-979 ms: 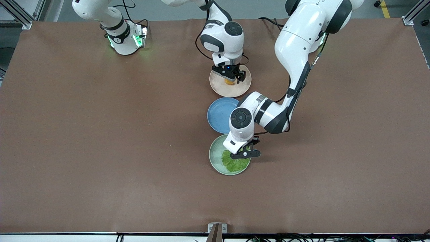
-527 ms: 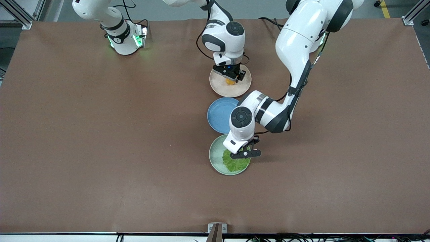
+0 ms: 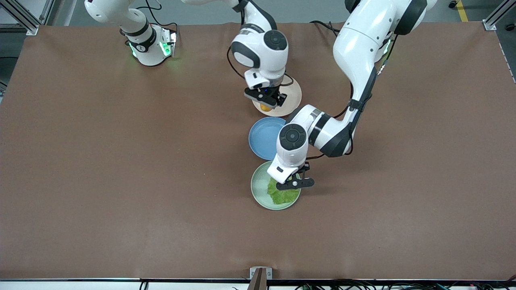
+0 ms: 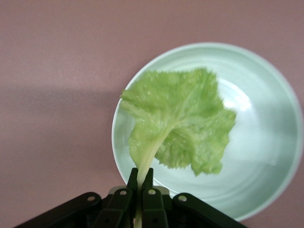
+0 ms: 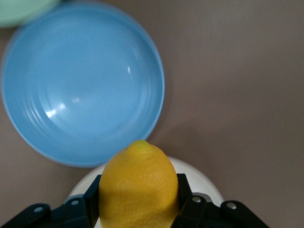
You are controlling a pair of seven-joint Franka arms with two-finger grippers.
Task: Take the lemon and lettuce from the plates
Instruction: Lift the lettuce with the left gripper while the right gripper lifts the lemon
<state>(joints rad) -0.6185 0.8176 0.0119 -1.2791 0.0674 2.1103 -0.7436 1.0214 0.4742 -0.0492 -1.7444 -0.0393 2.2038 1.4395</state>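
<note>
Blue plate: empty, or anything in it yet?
Empty. The blue plate shows only bare glazed surface in the right wrist view; the lemon is clamped in the right gripper, not in it.

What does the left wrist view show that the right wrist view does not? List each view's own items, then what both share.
Left wrist view only: the crinkled green lettuce leaf, its pale rib pinched in the left gripper, hanging over the round pale green plate.

Right wrist view only: the oval yellow lemon clamped in the right gripper, the round blue plate, and the beige-pink plate below.

Both: the brown table cover; the green plate's rim edges into the right wrist view.
</note>
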